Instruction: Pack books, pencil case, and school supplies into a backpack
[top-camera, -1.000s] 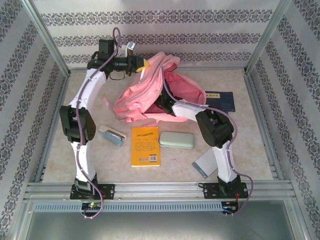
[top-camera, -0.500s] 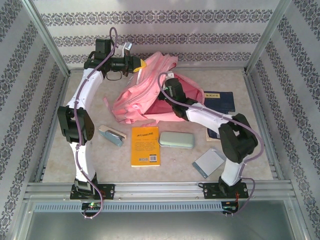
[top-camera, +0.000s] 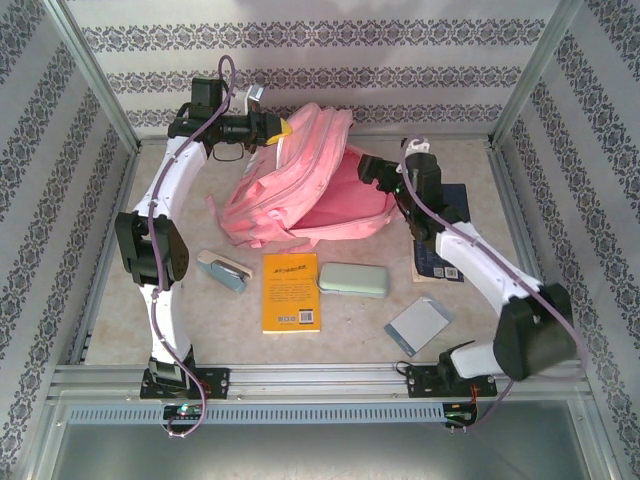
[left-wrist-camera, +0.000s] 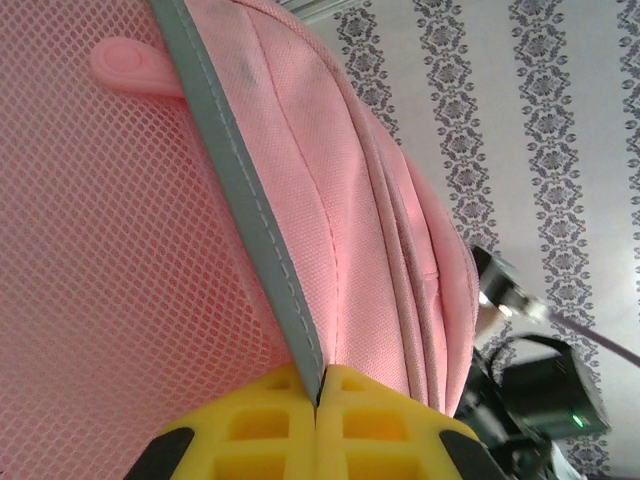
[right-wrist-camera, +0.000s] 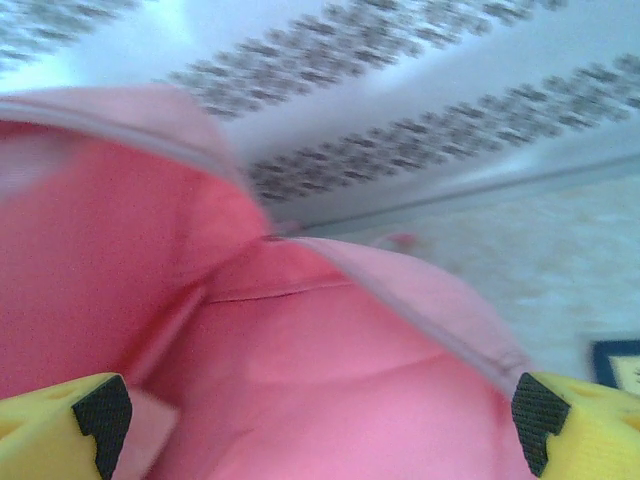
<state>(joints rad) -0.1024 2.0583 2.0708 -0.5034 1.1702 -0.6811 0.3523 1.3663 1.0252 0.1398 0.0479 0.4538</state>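
The pink backpack (top-camera: 290, 190) lies at the back middle with its mouth facing right, its top held up. My left gripper (top-camera: 286, 128) is shut on the backpack's grey-trimmed upper edge (left-wrist-camera: 262, 240); the yellow fingers (left-wrist-camera: 250, 420) meet on the trim. My right gripper (top-camera: 368, 167) stands open at the mouth, with the pink lining (right-wrist-camera: 310, 350) between its fingers (right-wrist-camera: 575, 420) and nothing held. A yellow book (top-camera: 291, 291) and the mint pencil case (top-camera: 353, 279) lie in front. A navy book (top-camera: 432, 262) lies partly under my right arm.
A pale boxy item with a teal piece (top-camera: 222, 270) lies at the front left. A thin grey-blue pad (top-camera: 418, 325) lies at the front right. Patterned walls and metal frame posts close in the table (top-camera: 350, 335) on three sides.
My right arm has drawn back out of the backpack's mouth toward the right, its elbow swinging to the right front. The left gripper keeps its hold on the backpack's edge.
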